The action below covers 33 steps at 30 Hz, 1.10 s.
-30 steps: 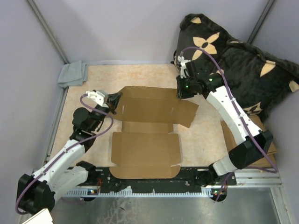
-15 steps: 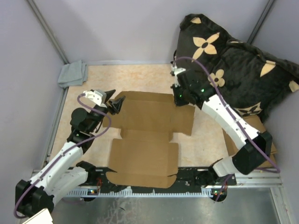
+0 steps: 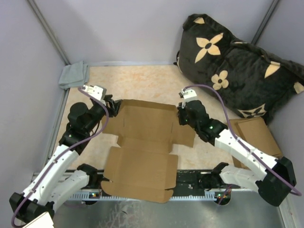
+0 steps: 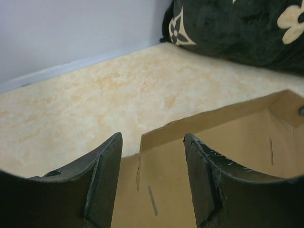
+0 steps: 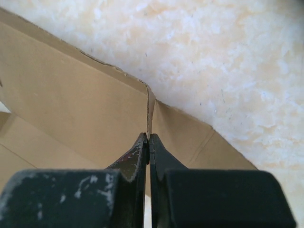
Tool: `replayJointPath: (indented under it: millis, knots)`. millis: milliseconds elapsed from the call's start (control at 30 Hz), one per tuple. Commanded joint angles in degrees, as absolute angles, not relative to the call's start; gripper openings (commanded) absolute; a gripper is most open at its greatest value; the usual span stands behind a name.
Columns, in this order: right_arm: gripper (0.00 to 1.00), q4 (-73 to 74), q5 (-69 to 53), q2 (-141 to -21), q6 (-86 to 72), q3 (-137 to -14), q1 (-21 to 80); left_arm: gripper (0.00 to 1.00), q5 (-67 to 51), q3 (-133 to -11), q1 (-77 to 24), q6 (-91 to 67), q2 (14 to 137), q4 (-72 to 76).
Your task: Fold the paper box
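The paper box [image 3: 142,161] lies unfolded as a brown cardboard sheet in the middle of the table, its near panel hanging over the front rail. My left gripper [image 3: 111,107] stands open at the sheet's far left corner. In the left wrist view the paper box [image 4: 228,142] lies under the left gripper [image 4: 152,137], with nothing pinched between the fingers. My right gripper [image 3: 181,117] is at the far right corner. In the right wrist view the right gripper [image 5: 148,138] is shut on a thin upright edge of the paper box [image 5: 71,104].
A black cushion with tan flowers [image 3: 232,61] fills the back right corner. A folded grey cloth [image 3: 73,75] lies at the back left. Flat cardboard pieces [image 3: 256,135] are stacked at the right edge. Grey walls enclose the table.
My left gripper has opened and let go of the left flap. My right gripper has closed on the right edge and drawn toward the near side, sliding the sheet over the front rail.
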State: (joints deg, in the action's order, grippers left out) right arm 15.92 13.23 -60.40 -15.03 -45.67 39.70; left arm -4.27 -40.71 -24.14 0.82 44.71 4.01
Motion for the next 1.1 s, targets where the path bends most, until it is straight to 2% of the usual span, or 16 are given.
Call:
replayJointPath:
  millis: [0, 200, 433, 667, 967, 1000, 1067]
  knots:
    - [0.0, 2.28, 18.12, -55.46, -13.55, -43.95, 40.74, 0.61, -4.63, -44.95, -24.51, 0.34, 46.16, -4.24]
    - [0.0, -9.17, 19.99, -51.88, -7.5, -38.87, 41.61, 0.6, -4.33, -46.09, -24.51, -0.24, 49.48, -5.28]
    - [0.0, -17.44, 23.38, -53.37, -4.86, -36.04, 42.08, 0.57, -3.69, -46.11, -24.48, -2.23, 50.5, -6.33]
    - [0.0, -18.8, 23.73, -54.04, -6.1, -35.63, 42.51, 0.5, -1.98, -46.35, -24.47, -4.3, 50.81, -9.6]
    - [0.0, -17.89, 23.81, -53.89, -6.59, -35.87, 43.04, 0.48, -1.32, -47.51, -24.46, -9.15, 52.89, -13.77]
    - [0.0, -17.78, 23.83, -53.88, -6.78, -35.8, 43.03, 0.46, -0.93, -47.69, -24.49, -9.55, 53.15, -14.26]
    - [0.0, -17.49, 23.85, -53.98, -7.32, -35.84, 42.98, 0.27, -0.63, -47.83, -24.44, -10.26, 53.66, -14.75]
